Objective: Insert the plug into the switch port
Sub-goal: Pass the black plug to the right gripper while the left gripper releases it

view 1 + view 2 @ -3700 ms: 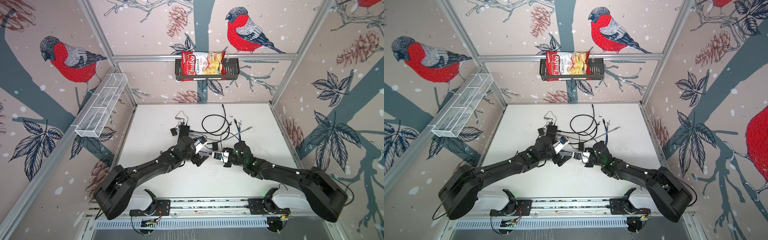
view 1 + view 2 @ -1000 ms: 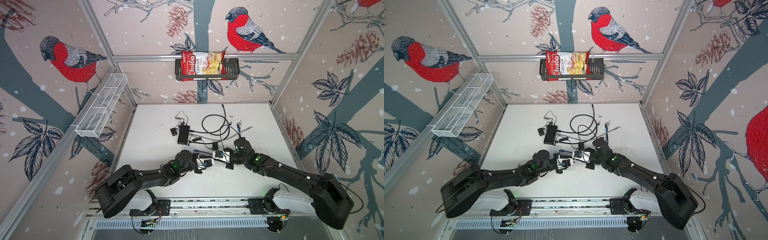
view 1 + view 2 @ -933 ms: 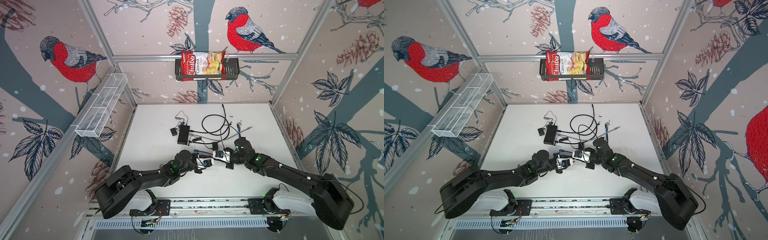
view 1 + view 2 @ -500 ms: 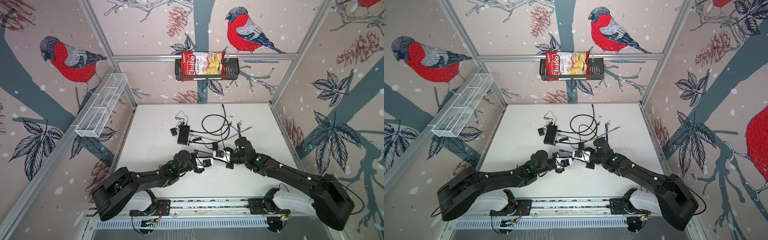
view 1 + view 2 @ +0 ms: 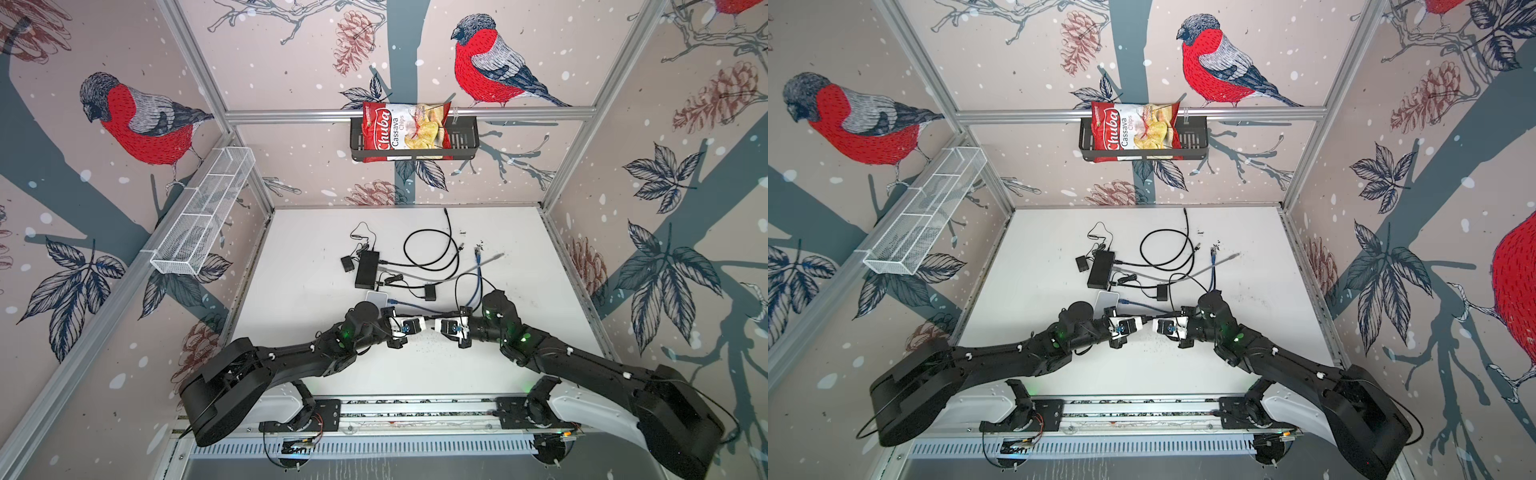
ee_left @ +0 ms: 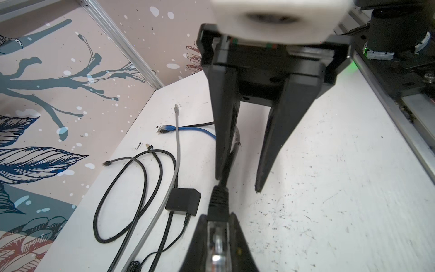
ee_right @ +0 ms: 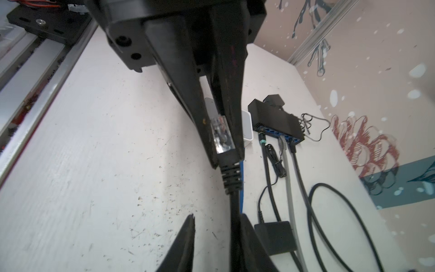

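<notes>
Left gripper [image 7: 227, 161] is clamped on the clear plug [image 7: 221, 135] (black boot poking out), mid-table, well apart from the black switch [image 7: 277, 122]. Right gripper [image 6: 238, 182] has its fingers spread, with the cable [image 7: 235, 212] running loose between them.

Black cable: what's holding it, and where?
Left gripper pinches its clear plug. Right gripper is open around the cord, not gripping.

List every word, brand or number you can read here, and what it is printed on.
"Chuba": on the red chips bag in the black wall basket.
"Cassava Chips": on the same bag.
Any print on the switch or the adapter: too small to read.
</notes>
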`<state>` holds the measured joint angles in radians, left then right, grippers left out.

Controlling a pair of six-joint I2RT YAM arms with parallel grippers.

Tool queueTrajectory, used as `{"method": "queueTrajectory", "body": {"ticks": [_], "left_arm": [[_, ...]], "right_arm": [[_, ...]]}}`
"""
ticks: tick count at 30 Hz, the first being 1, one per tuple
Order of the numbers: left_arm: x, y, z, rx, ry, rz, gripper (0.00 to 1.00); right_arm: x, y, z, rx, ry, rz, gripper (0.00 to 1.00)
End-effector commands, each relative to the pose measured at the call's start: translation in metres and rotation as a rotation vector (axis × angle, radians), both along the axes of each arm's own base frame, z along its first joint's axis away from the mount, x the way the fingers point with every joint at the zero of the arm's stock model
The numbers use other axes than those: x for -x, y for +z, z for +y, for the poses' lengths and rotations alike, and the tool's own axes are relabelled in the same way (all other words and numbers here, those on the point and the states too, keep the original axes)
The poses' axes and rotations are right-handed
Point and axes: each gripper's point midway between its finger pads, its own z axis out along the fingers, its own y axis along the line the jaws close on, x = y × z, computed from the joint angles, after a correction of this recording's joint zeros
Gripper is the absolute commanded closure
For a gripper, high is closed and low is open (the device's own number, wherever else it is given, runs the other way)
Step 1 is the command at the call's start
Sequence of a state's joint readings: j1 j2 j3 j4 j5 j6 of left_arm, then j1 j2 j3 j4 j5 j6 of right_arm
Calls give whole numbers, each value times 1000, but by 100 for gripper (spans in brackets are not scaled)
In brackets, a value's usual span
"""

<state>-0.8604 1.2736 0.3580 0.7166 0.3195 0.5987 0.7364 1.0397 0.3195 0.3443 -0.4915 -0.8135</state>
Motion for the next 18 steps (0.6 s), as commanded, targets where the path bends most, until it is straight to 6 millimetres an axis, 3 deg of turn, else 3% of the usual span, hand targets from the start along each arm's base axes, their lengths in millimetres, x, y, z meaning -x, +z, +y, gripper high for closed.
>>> {"method": "queueTrajectory", "body": {"ticks": [1, 7, 18], "left_arm": [[3, 8, -3, 37, -25, 29, 95], [7, 7, -5, 42, -53, 55, 96], [7, 8, -7, 39, -71, 68, 95]], "right_arm": [[-6, 22, 5, -74, 4, -112, 68], [-6, 32, 9, -114, 16, -143, 68], [-2, 28, 20, -99, 67, -119, 70]]}}
